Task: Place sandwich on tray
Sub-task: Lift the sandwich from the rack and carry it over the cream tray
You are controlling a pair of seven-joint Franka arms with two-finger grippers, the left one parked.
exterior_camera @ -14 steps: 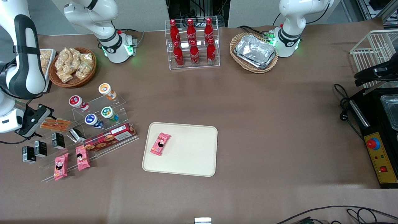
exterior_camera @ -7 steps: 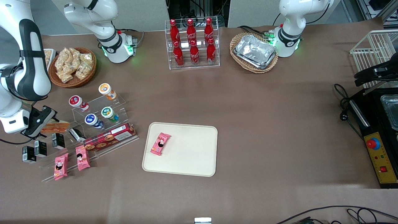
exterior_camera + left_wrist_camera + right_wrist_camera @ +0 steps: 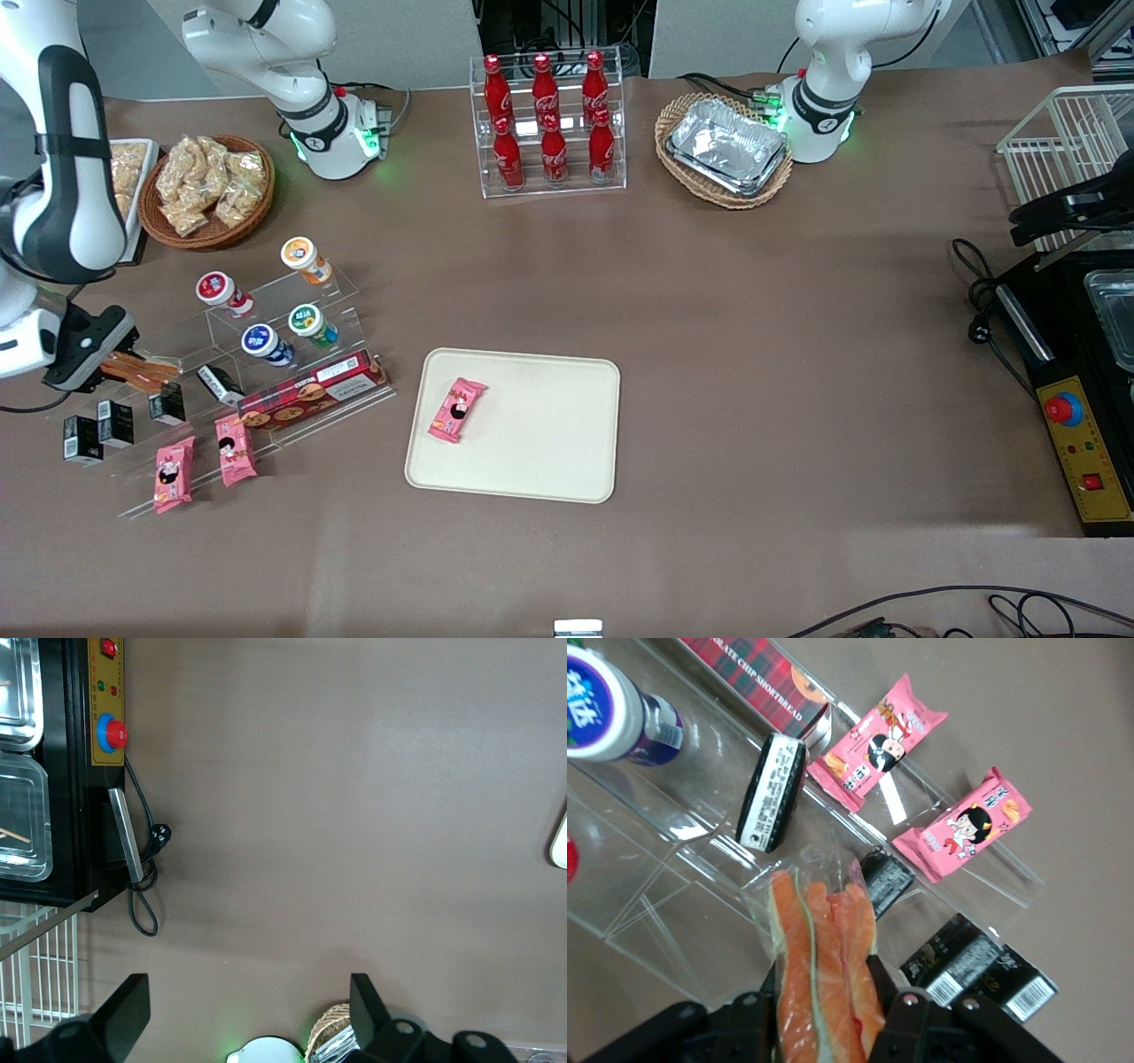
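The sandwich (image 3: pixel 135 368), orange-red and green layers in clear wrap, sits between the fingers of my right gripper (image 3: pixel 104 359) at the working arm's end of the table, over the low step of the clear display rack. In the right wrist view the gripper (image 3: pixel 824 983) is shut on the sandwich (image 3: pixel 819 930), which sticks out from the jaws above the rack. The cream-beige tray (image 3: pixel 549 461) lies flat in the middle of the table, well toward the parked arm from the gripper. A pink snack packet (image 3: pixel 457 409) lies on the tray.
The clear stepped rack (image 3: pixel 297 288) holds small jars, a plaid shortbread box (image 3: pixel 314 390), small black boxes (image 3: pixel 97 430) and two pink packets (image 3: pixel 204 459). A snack basket (image 3: pixel 208 190), a cola bottle rack (image 3: pixel 549 124) and a foil-tray basket (image 3: pixel 725 149) stand farther from the camera.
The gripper with the sandwich has shifted toward the working arm's end of the table. The sandwich now tilts in the jaws. The tray and its packet have not moved.
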